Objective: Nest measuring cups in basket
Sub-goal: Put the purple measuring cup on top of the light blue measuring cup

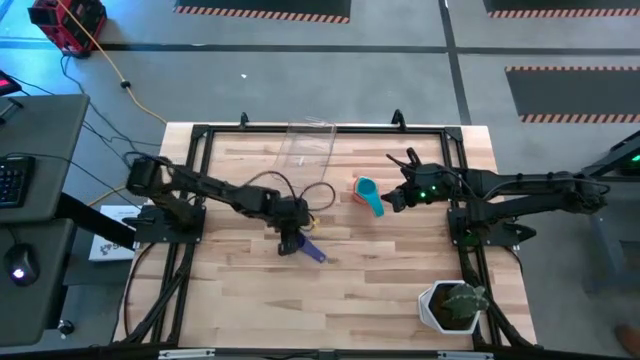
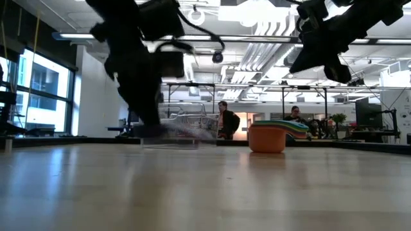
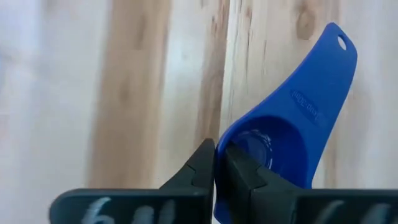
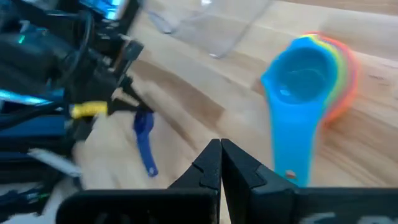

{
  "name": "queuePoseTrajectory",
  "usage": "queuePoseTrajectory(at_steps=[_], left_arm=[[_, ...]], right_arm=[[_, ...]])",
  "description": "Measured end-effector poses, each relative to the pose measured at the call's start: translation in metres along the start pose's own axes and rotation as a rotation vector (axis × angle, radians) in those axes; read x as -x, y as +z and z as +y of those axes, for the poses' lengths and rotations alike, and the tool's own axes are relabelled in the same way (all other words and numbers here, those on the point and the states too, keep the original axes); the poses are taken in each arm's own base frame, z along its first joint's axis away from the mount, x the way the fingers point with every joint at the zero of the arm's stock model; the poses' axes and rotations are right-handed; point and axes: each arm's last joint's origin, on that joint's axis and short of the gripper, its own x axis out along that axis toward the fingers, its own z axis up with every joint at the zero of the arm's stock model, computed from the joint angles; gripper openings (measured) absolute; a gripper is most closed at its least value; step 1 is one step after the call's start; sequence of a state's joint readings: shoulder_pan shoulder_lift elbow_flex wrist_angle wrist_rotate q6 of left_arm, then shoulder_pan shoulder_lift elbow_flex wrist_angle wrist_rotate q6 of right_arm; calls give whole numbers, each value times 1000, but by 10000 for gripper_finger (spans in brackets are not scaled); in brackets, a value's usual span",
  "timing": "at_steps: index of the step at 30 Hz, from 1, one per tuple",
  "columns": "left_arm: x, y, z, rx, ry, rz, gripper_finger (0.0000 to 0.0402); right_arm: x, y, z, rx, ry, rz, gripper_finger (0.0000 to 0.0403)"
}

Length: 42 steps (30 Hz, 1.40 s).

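The left hand (image 3: 214,163) is down near the middle of the counter (image 1: 380,290), its fingers pinched shut on the rim of the blue cup (image 3: 292,118), whose handle is in the air above the wood, pointing away from the hand. The other cups sit as one nested stack (image 1: 366,194), teal on top, toward the right of the counter's centre, just in front of the right hand (image 4: 221,163), which hovers closed and empty beside it.

So most of the nesting looks done (the exact count in the stack is hard to tell), but the stack stands on bare wood, not in the basket (image 1: 308,143). That clear bin waits at the far edge, near the middle. Judging from this, what is left is joining the blue cup to the stack and getting everything into the basket.

A white pot with a plant (image 1: 452,305) stands at the near right corner, well out of the way. Nothing lies between cup, stack and basket.
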<state>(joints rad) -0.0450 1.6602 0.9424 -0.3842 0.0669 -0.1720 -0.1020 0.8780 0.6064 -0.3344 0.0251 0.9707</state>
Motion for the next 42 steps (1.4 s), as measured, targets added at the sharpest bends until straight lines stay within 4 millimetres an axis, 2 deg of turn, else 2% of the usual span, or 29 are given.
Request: queuePoseTrajectory(at_steps=[8, 10, 13, 18, 23, 31, 36, 39, 42], left_arm=[[94, 10, 21, 50, 18, -250, 4], [109, 11, 26, 60, 34, -255, 4], [120, 16, 31, 35, 56, -226, 3], [122, 30, 34, 16, 62, -245, 2], [119, 36, 35, 20, 71, -258, 1], [108, 39, 37, 29, 62, -242, 1], [100, 40, 37, 46, 53, -221, 1], [96, 40, 37, 47, 34, -207, 1], [95, 40, 37, 50, 32, -203, 3]], right_arm=[[-7, 18, 33, -56, 389, -86, 10], [-16, 19, 37, -90, 441, -44, 31], [-36, 21, 39, -126, 498, 17, 82], [-72, 18, 35, -145, 531, 106, 163], [-102, 7, 30, -181, 540, 198, 197], [-124, -4, 39, -206, 655, 208, 200], [-133, -7, 54, -185, 681, 251, 198], [-137, -8, 58, -180, 664, 266, 183], [-139, -7, 59, -169, 636, 265, 150]])
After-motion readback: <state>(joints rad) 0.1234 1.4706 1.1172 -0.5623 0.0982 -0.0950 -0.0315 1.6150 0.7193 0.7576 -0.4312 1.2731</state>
